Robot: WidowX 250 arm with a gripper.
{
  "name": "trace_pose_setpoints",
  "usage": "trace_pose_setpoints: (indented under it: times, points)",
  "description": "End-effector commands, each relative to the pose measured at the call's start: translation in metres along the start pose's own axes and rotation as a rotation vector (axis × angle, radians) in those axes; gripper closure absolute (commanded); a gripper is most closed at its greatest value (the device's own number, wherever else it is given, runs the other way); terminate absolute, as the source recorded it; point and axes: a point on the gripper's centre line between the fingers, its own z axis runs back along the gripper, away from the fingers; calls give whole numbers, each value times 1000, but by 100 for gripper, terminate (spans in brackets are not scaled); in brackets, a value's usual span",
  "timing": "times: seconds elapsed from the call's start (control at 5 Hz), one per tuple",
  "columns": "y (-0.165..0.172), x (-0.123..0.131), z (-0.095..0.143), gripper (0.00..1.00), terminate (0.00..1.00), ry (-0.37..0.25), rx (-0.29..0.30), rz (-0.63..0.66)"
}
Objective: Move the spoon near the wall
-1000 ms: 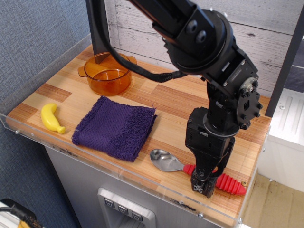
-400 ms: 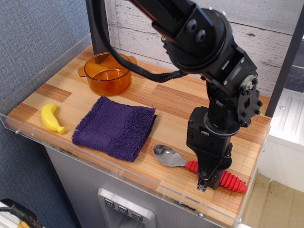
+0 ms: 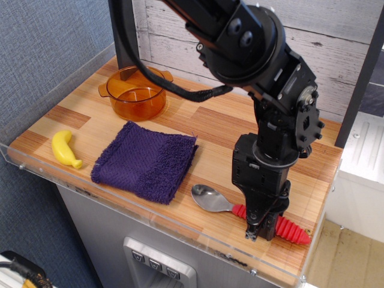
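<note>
The spoon lies at the front right of the wooden counter, its silver bowl [image 3: 206, 197] pointing left and its red ribbed handle [image 3: 290, 230] pointing right. My gripper [image 3: 259, 225] comes straight down on the handle near its middle, and its fingers are shut on it. I cannot tell whether the spoon is resting on the counter or raised slightly. The whitewashed plank wall [image 3: 336, 30] stands along the back of the counter, far from the spoon.
A purple towel [image 3: 147, 159] lies left of the spoon. An orange glass bowl [image 3: 133, 93] sits at the back left and a yellow toy banana [image 3: 65, 149] at the front left. A clear acrylic rim [image 3: 180, 225] lines the front edge. The blue-grey fabric surface [image 3: 48, 42] stands at left.
The fingers have closed on the red handle. The arm and spoon have stayed in about the same place.
</note>
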Motion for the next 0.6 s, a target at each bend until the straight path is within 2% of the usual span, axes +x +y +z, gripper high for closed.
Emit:
trace_pose_setpoints:
  times: [0.0,0.2,0.4]
  points:
    - [-30,-1,35,100,0,42,-176,-132]
    - [-41,2,46,100,0,23,-203,-218]
    - [-51,9,47,100,0,-11,-178,-409]
